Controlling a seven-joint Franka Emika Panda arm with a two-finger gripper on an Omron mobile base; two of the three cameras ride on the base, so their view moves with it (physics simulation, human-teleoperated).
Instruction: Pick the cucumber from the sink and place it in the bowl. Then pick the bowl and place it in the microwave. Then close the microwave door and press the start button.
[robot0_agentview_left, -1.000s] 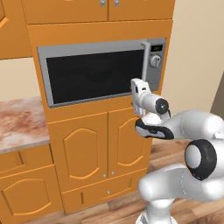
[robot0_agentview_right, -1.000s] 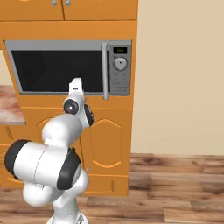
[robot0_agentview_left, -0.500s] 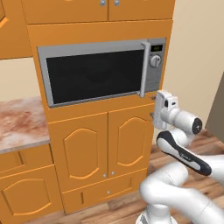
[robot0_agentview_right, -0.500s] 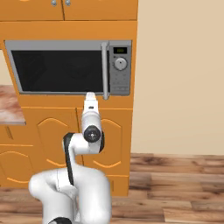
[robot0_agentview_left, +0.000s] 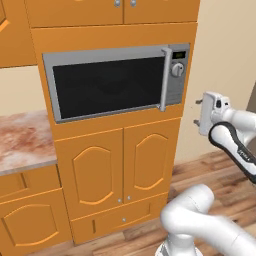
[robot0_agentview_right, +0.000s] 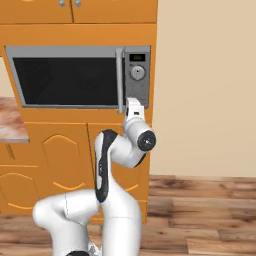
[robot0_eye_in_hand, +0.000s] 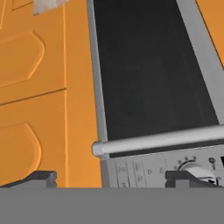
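Microwave door (robot0_agentview_left: 109, 87) shut | claw (robot0_eye_in_hand: 111, 178) fingers apart, empty, near control panel (robot0_agentview_right: 137, 76)

I am working in a home kitchen, rendered in simulation. A built-in microwave (robot0_agentview_left: 117, 80) sits in a wall of orange wood cabinets (robot0_agentview_left: 117, 167), its door (robot0_agentview_right: 67, 77) shut, with a vertical bar handle (robot0_agentview_left: 163, 79) and a control panel (robot0_agentview_right: 137, 75) with a dial at its right. Panelled cupboard doors stand below it and more cabinets (robot0_agentview_right: 75, 10) above. A marbled reddish surface (robot0_agentview_left: 22, 142) adjoins on the left. The floor (robot0_agentview_right: 210, 210) is wood plank, and the wall (robot0_agentview_right: 210, 85) is plain beige.
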